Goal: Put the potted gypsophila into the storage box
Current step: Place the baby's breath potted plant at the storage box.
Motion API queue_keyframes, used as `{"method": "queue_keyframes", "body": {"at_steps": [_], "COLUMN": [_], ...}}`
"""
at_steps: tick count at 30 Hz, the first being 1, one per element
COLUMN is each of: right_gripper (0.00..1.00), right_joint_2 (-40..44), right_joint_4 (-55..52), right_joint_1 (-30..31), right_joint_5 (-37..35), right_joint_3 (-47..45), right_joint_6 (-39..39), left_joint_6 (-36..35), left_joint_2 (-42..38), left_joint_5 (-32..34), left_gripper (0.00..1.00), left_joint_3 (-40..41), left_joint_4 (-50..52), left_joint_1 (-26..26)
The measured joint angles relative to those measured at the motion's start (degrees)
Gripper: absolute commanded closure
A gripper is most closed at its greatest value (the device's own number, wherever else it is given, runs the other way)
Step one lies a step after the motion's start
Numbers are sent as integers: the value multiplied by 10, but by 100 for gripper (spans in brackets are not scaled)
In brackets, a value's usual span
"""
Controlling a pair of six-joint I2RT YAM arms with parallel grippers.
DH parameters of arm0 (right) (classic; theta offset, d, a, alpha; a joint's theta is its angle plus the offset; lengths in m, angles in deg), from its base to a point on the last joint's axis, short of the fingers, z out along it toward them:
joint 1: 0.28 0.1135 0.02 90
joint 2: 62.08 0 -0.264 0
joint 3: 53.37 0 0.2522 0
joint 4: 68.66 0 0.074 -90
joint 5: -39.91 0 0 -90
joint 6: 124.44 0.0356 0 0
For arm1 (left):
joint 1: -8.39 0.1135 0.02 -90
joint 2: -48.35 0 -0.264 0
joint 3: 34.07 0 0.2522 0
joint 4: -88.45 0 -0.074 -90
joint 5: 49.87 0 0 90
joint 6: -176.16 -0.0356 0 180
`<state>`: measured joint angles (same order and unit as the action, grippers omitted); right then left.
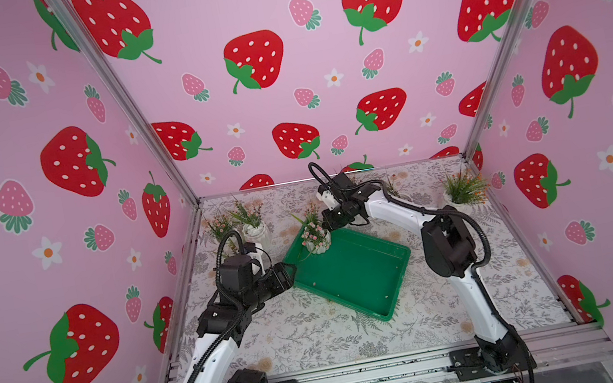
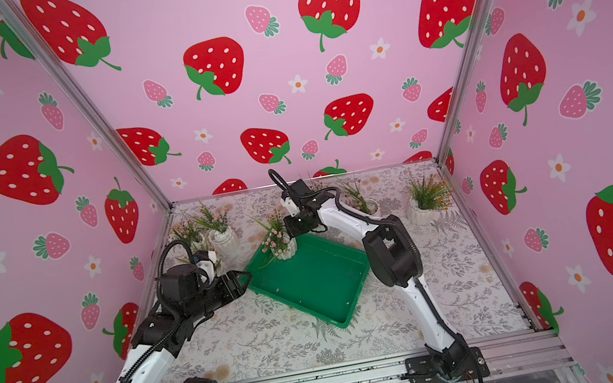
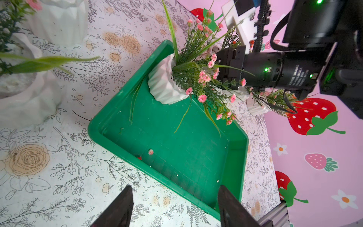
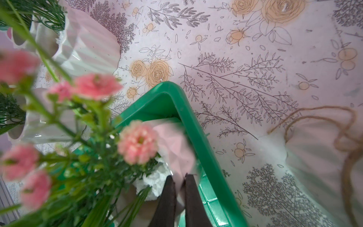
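**Pot gripped in the box corner**
A pink-flowered pot (image 1: 317,243) is seen tilted inside the far corner of the green storage box (image 1: 356,272), its rim pinched between the closed fingers of the right gripper (image 4: 179,180). The left gripper (image 3: 174,186) is held spread and empty at the box's left edge. Other pots (image 1: 254,230) are seen on the table (image 1: 321,341).

Pink strawberry-print walls (image 1: 265,5) enclose a floral-patterned tabletop (image 1: 321,341), seemingly evenly lit.
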<state>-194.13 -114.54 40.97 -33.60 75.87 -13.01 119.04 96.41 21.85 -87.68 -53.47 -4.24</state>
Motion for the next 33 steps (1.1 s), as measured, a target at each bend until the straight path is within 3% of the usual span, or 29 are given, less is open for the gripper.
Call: {"method": "queue_keyframes", "body": {"at_steps": [11, 16, 27, 33], "right_gripper": [69, 67, 67, 67], "right_joint_2": [-4, 17, 250, 388], "right_joint_4": [2, 8, 45, 76], "right_joint_1": [0, 0, -8, -37], "right_joint_5": [11, 13, 6, 16], "right_joint_3": [15, -5, -227, -374], "right_joint_6": [1, 0, -7, -7], "left_joint_6": [0, 0, 0, 3], "left_joint_2": [0, -2, -20, -2], "left_joint_5": [0, 1, -54, -94], "left_gripper": [29, 29, 28, 29], "left_joint_3": [0, 0, 5, 11], "left_joint_4": [1, 2, -46, -111], "left_joint_1": [0, 0, 0, -37]}}
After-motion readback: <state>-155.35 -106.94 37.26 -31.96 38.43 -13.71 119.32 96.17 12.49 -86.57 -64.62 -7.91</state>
